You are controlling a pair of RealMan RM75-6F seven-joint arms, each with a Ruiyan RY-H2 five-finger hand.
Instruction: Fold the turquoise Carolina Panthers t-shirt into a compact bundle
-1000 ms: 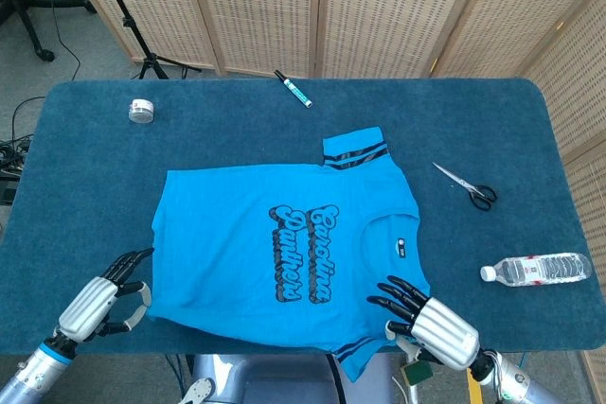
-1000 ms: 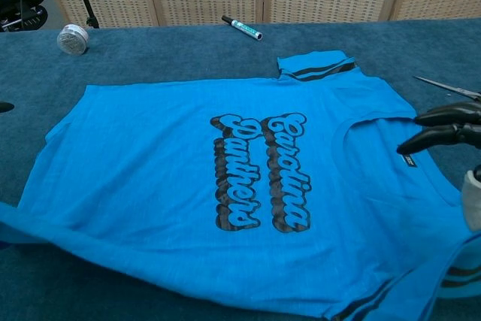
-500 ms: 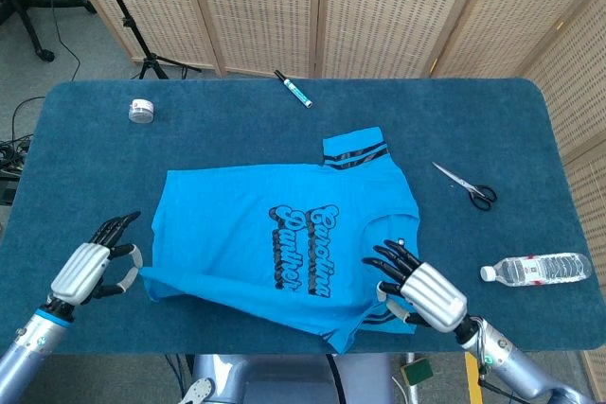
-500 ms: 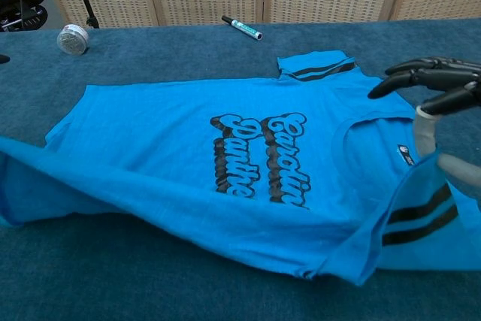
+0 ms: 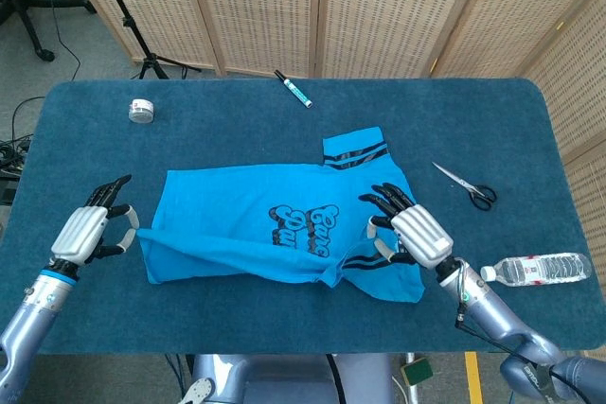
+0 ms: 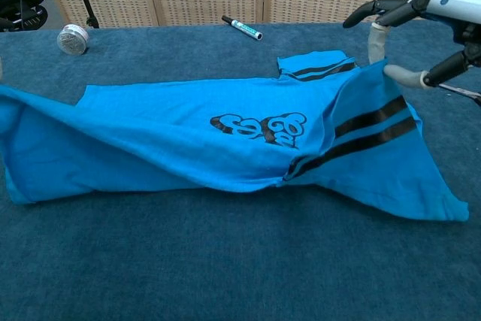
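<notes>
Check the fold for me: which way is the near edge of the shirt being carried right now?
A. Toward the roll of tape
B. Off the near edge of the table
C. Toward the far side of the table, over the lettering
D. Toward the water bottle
C: both the left hand and right hand hold the near edge of the t-shirt raised over the printed lettering, partly covering it.

head high, chest low — both see t-shirt (image 5: 275, 219)
</notes>
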